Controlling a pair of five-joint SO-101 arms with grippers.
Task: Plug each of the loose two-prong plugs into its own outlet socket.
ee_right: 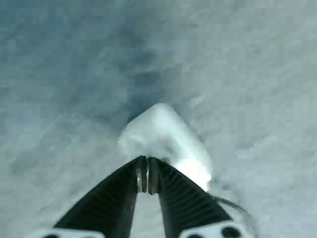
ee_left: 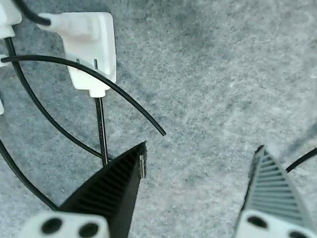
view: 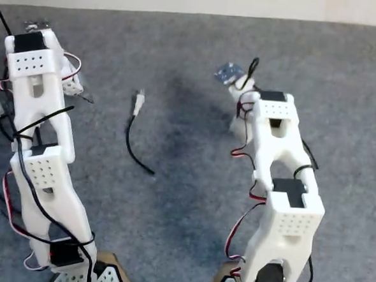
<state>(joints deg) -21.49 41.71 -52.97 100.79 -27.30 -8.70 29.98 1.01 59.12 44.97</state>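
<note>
Soft even light, diffuse shadows — darkest patch on the carpet [view: 181,140]

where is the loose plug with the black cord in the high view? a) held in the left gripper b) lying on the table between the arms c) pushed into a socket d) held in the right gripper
b: the plug lies free on the table, with nothing holding it.

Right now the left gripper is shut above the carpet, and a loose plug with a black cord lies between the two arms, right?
No: the left gripper is open above the carpet, as the left wrist view shows. The loose plug with its black cord does lie between the left arm and the right arm.
</note>
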